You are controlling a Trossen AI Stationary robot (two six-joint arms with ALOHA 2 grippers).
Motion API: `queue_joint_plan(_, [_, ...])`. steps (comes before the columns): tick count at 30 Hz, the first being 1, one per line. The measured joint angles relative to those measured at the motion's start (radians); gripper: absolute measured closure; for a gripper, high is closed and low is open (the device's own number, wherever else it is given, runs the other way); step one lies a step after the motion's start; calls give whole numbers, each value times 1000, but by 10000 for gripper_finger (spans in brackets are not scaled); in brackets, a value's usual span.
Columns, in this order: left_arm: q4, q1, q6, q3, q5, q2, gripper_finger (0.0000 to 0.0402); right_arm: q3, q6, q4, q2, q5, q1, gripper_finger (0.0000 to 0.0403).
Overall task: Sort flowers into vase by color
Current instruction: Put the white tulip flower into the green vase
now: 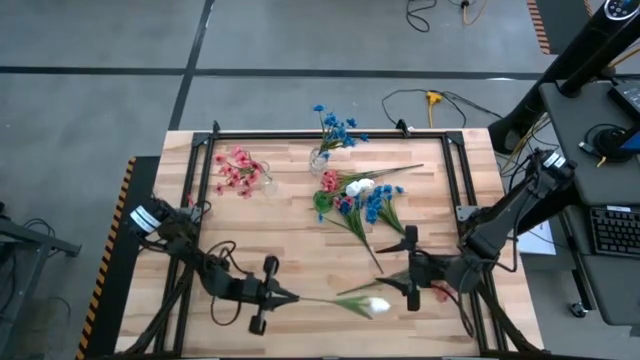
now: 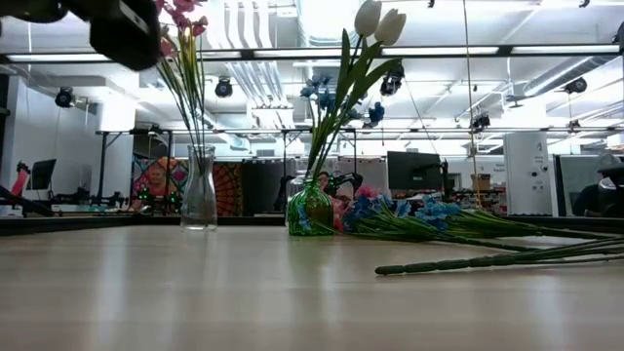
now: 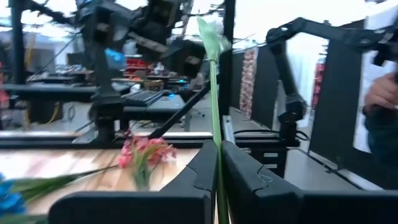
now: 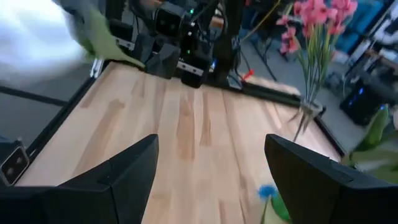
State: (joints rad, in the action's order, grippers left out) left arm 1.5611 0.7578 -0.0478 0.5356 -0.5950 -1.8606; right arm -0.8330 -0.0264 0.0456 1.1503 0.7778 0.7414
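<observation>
My left gripper [image 1: 290,297] [image 3: 219,152], near the table's front edge, is shut on a white flower [image 1: 375,307]. My right gripper [image 1: 410,282] [image 4: 205,180] stands open just beyond the blossom, with nothing between its fingers. A clear vase [image 1: 264,183] [image 2: 199,190] at the far left stands on its base and holds pink flowers [image 1: 237,170]. A greenish vase [image 1: 320,158] [image 2: 310,210] beside it holds white flowers [image 1: 335,125]. My left gripper pinches the white flower's thin green stem [image 3: 217,140] between its two fingers, at the end away from the blossom. The fingers lie about level and point toward the table's right, along the stem. The stem runs out ahead of them, and the blossom end [image 1: 375,307] is lifted clear of the table.
A loose pile of pink and blue flowers [image 1: 360,200] lies mid-table, its long stems [image 1: 365,245] reaching toward the front. Black frame rails [image 1: 330,135] run round the tabletop. A person's hand [image 3: 382,93] shows beyond the table's right side.
</observation>
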Motion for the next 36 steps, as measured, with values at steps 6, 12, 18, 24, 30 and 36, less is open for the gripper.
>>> queue_joint_plan(6, [0,10,-25,8,31,0,401,24,-29,50,12,-11,-27,117])
queue_joint_plan(12, [2,10,-25,8,31,0,401,32,-26,53,15,-51,-40,117])
queue_joint_plan(18, [-1,12,-22,7,31,0,401,34,-28,39,29,-44,-43,117])
queue_joint_plan(24, [-61,37,65,-21,32,1,401,36,-11,9,24,-41,-44,117])
queue_joint_plan(30, [-50,41,166,-73,28,1,401,36,-10,8,23,-41,-44,117])
queue_joint_plan(36, [-8,41,126,-77,27,2,401,40,-10,2,23,-41,-44,117])
